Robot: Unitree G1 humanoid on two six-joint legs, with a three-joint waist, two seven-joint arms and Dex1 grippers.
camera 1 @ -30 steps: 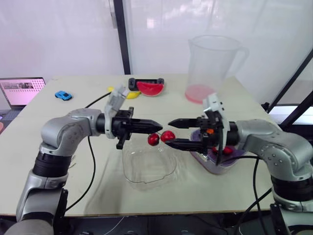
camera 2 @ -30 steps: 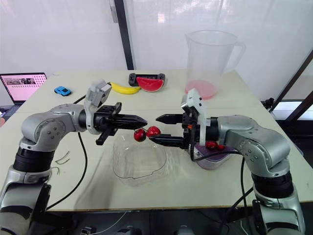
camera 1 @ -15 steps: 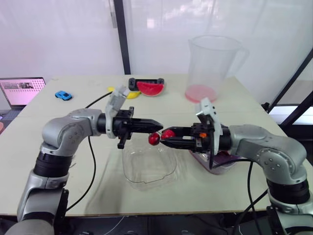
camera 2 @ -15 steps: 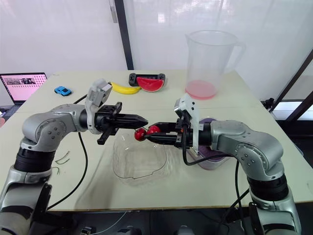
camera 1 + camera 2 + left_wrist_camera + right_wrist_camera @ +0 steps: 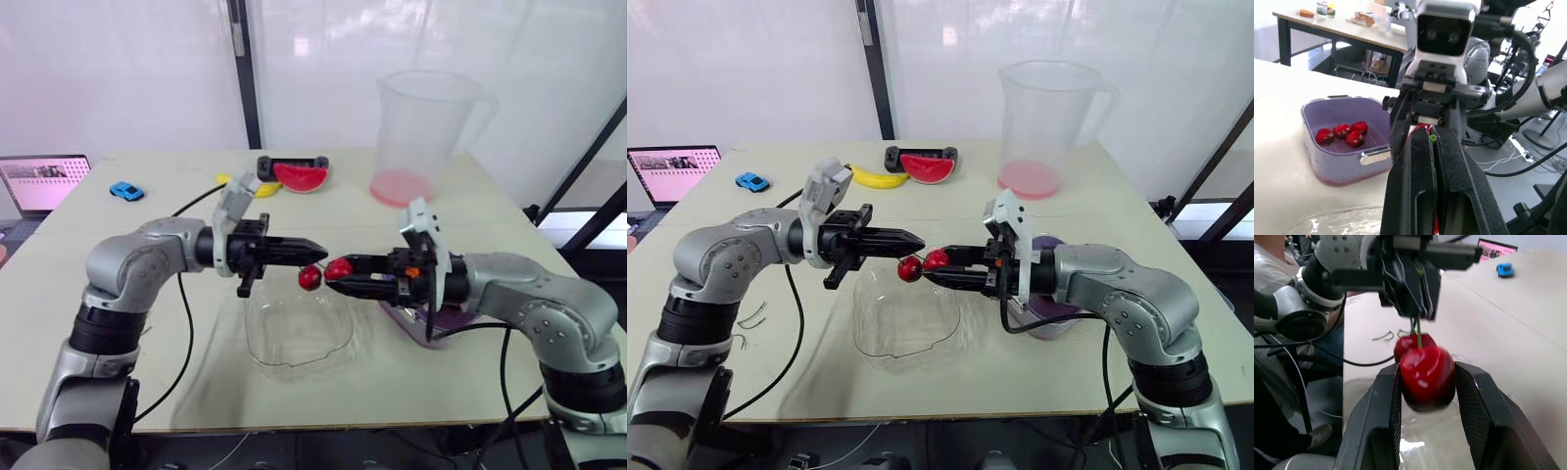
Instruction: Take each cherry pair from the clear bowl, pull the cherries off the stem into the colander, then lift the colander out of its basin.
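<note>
Hovering above the clear bowl [image 5: 294, 338], the left gripper [image 5: 320, 257] pinched the stem [image 5: 1433, 138] of the cherry pair [image 5: 310, 278], mostly hidden inside its grip; the right gripper [image 5: 929, 269] clamped one cherry [image 5: 1427, 377], seemingly unplucked. The colander [image 5: 1337, 161] beside the bowl sat half-screened.

Bright diffuse light through the translucent back wall [image 5: 127, 69], faint shadows

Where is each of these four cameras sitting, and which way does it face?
Left eye view: on the head, facing forward and down at the table; both arms show.
Right eye view: beside it; shares that scene and arms.
Left wrist view: along the left gripper, pinching the stem, towards the colander.
Right wrist view: along the right gripper, clamped on a cherry, towards the left gripper.
</note>
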